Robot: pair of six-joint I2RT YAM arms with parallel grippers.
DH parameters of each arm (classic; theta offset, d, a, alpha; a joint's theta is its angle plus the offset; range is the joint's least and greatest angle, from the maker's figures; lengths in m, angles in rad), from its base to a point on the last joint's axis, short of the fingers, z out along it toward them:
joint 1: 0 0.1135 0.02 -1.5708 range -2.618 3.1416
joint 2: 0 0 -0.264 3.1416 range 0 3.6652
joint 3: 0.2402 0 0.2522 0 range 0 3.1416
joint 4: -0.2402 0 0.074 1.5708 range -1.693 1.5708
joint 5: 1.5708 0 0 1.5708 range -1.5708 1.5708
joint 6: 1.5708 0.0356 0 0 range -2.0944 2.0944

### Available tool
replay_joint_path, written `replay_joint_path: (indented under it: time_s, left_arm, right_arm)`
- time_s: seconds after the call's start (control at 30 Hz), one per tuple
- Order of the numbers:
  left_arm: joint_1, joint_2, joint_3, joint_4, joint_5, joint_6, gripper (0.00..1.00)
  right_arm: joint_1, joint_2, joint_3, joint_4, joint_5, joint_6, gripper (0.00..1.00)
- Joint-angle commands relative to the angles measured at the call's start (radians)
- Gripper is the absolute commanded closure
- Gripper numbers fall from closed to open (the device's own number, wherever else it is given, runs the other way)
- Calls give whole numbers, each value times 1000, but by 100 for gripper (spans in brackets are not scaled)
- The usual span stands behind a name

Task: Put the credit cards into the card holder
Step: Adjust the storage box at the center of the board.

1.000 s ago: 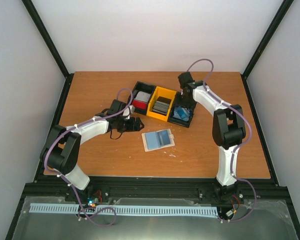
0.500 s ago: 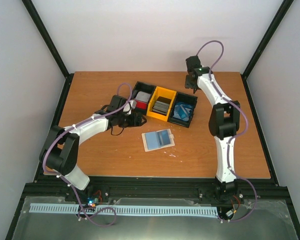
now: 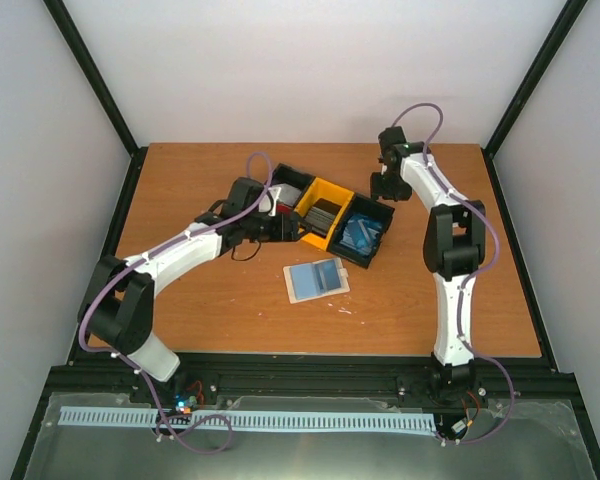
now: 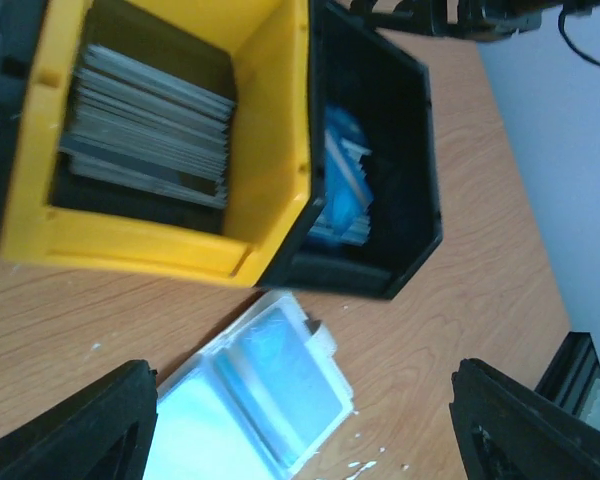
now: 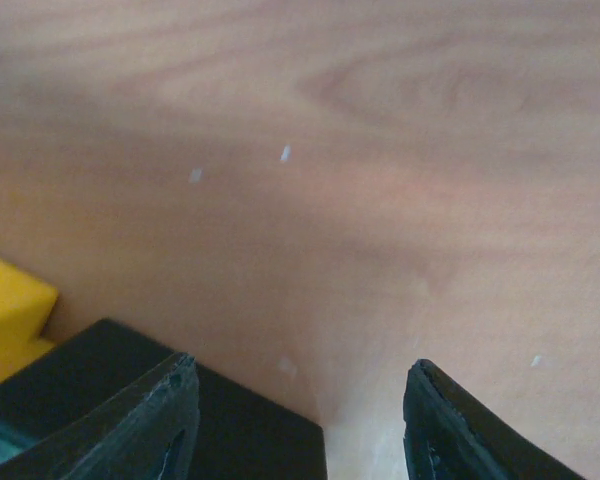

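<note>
Two grippers: L wide open, R part open, nothing held.
L gripper (image 4: 305,428): fingers well apart; sits over tray's left end; contact w/ tray can't tell.
R gripper (image 5: 300,410): fingers partway apart, bare table (image 3: 210,310) and tray's black corner btwn them; low by tray's far right corner, which shows beside one finger in the wrist view.
Tray (image 3: 360,257): 3 bins in a row, lying at an angle on table.
Left bin (image 3: 283,180): black, mostly hidden by L gripper; some pale grey cards show.
Yellow bin (image 4: 130,255): middle; stack of dark grey cards (image 4: 145,120).
Right bin (image 4: 380,278): black; loose pale blue cards (image 4: 342,185).
Card holder (image 4: 255,395): open flat on table, near side of tray, just in front of yellow and right bins, not touching. Pale, w/ blue-tinted rectangle on its face (card or pocket, can't tell); small tab on one edge.
</note>
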Motion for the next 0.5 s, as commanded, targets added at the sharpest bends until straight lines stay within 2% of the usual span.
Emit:
replay_joint_path:
  time_s: [0.0, 0.13, 0.2, 0.27, 0.4, 0.47]
  left_arm:
    - [-56, 28, 64, 24, -10, -69, 19]
    - [-127, 64, 99, 14, -60, -98, 27]
    - [-171, 95, 128, -6, -103, -106, 35]
    - [-214, 132, 158, -23, -159, -117, 50]
    - [-263, 209, 221, -26, -210, -159, 69]
    - [-281, 247, 260, -16, -213, -164, 74]
  right_arm:
    - [7, -141, -156, -26, -186, -22, 44]
    - [7, -248, -301, 24, -230, 5, 44]
    - [7, -299, -372, 56, -223, 27, 44]
    - [7, -369, -456, 105, -166, 76, 44]
    - [7, -534, -582, 184, -127, 128, 51]
    - [7, -622, -647, 212, -126, 124, 53]
